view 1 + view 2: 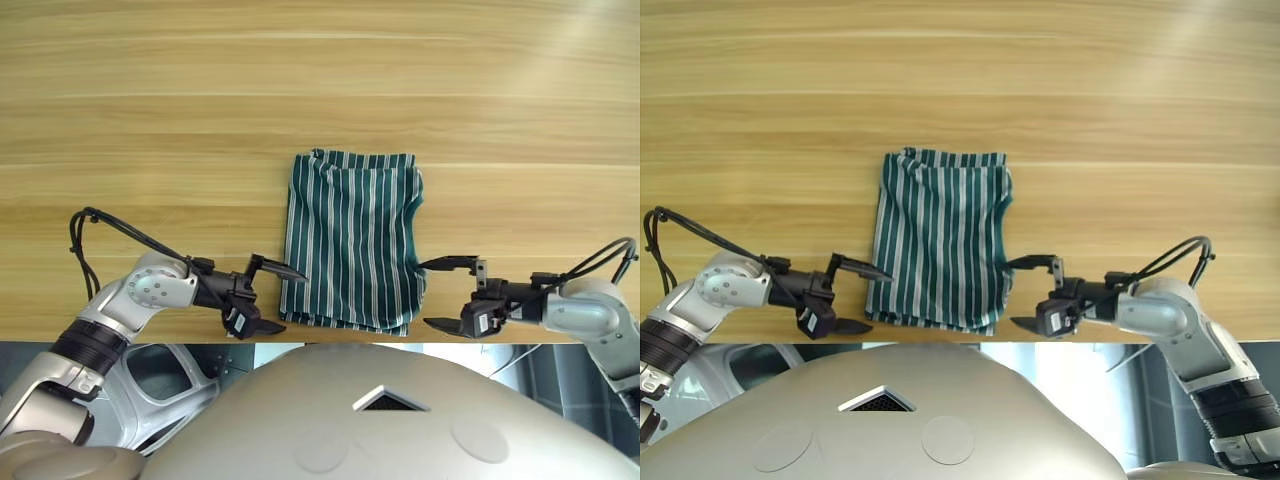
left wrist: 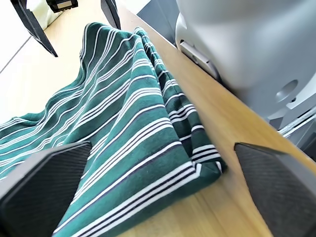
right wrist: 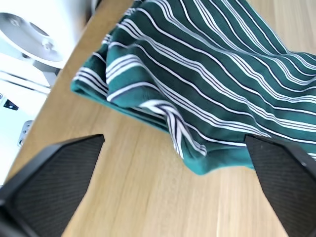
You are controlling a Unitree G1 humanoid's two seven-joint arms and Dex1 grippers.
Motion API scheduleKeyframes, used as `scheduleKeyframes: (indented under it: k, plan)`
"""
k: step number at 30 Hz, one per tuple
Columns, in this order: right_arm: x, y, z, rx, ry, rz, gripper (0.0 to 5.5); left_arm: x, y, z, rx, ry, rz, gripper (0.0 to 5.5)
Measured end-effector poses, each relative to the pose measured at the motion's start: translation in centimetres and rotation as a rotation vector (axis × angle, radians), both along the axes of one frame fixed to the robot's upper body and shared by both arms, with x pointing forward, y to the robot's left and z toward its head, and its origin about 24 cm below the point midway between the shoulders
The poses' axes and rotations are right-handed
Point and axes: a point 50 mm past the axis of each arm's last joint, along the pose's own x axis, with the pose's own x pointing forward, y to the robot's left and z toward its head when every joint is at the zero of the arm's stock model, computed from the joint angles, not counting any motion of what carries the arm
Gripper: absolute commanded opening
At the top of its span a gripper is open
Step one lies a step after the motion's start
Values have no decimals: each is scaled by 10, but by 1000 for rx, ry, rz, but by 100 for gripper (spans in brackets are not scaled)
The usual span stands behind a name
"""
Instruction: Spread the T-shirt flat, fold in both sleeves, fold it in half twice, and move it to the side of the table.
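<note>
The green striped T-shirt (image 1: 352, 240) lay folded into a tall rectangle on the wooden counter (image 1: 150, 100), its lower hem close to the near edge and about midway along the stretch of that edge in view. The left gripper (image 1: 294, 300) sat at the shirt's near left corner and the right gripper (image 1: 424, 294) at its near right corner, each with its fingers spread wide and holding nothing. From the head, the upper left finger seemed to overlap the cloth's edge, but whether it touched could not be told. The left wrist view gave what the head views did not: stacked layers at the corner lying between that gripper's fingers, and the right gripper's dark fingers far off beyond the shirt. The right wrist view showed a loose fold bulging from the layers at the other corner. The sleeves could not be made out, and the counter's side edges were cut off.
</note>
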Motion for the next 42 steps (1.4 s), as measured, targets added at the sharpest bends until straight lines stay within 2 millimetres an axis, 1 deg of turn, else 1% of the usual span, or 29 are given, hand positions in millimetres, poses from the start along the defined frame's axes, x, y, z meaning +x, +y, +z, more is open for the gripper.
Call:
scheduleKeyframes:
  k: [4,10,13,15,19,25,28,29,30,35,37,39,41,42]
  plan:
    - [-3,-1,-3,-19,5,14,523,1,0,0,4,-10,-2,536]
    - [-8,11,-11,14,36,45,523,4,0,1,5,-26,6,536]
    - [-8,14,-12,21,39,57,523,5,0,0,14,-33,9,467]
    - [-8,16,-13,30,43,66,523,7,1,0,18,-42,15,439]
    - [-8,20,-14,40,46,77,523,11,1,-1,40,-61,5,361]
    - [-8,25,-16,57,55,97,523,11,3,-3,54,-56,5,264]
    - [-9,28,-17,70,60,98,479,10,3,-4,58,-52,3,221]
    - [-10,29,-18,75,65,102,452,10,3,-4,58,-52,3,197]
    - [-11,30,-19,78,70,106,438,10,3,-4,58,-51,3,186]
    - [-14,31,-21,78,87,111,340,9,3,-5,70,-48,5,98]
    - [-14,30,-22,76,89,110,314,9,3,-6,75,-45,9,76]
    - [-14,30,-22,73,90,109,275,9,3,-6,79,-46,7,47]
    - [-15,30,-23,69,91,109,248,9,3,-6,79,-47,7,36]
    - [-15,29,-23,68,91,109,226,9,3,-6,78,-47,7,31]
